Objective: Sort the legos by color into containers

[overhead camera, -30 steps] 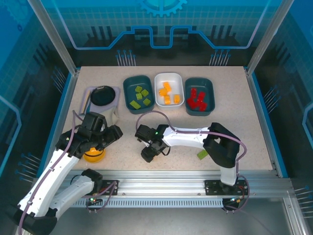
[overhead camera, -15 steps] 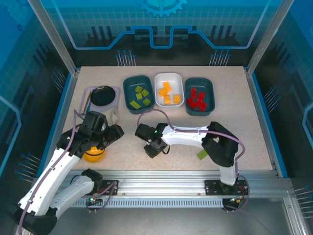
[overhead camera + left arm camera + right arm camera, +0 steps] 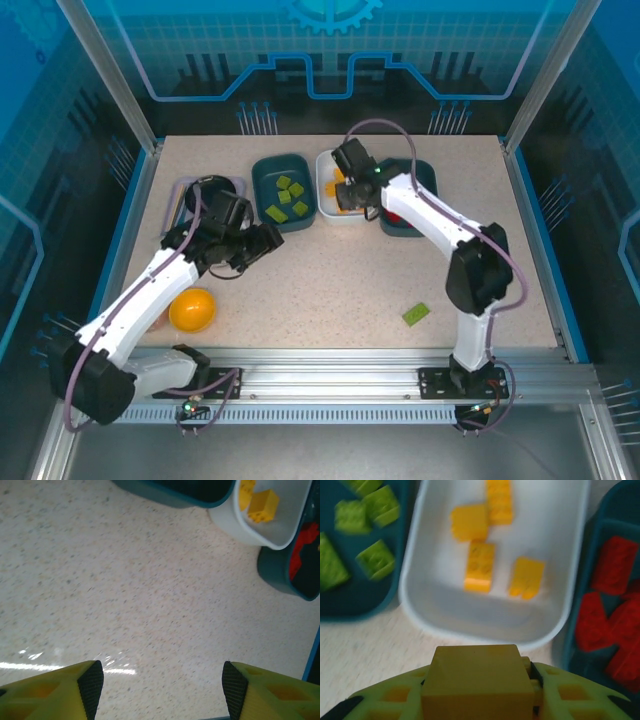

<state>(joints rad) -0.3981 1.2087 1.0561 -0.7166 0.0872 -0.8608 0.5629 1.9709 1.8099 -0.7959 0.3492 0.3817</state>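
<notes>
We see a yellow bowl [image 3: 192, 309] near the speckled table's [image 3: 330, 280] front-left edge, with a black round dish [image 3: 222, 186] farther back.

Trays [image 3: 256, 190] hold sorted legos [image 3: 284, 182]; green lego [image 3: 415, 314] lies apart.

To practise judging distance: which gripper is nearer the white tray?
Right. The right gripper, clamping a yellow brick, hangs over the white tray's near rim; the left gripper is open above bare table, off to the tray's near left.

Left tray [image 3: 256, 186], middle tray [image 3: 323, 206] and right tray [image 3: 432, 200] line the tabletop's [image 3: 350, 270] back, bricks [image 3: 284, 182] in each; a stray brick [image 3: 415, 314] lies front right, a bowl [image 3: 192, 309] front left.
</notes>
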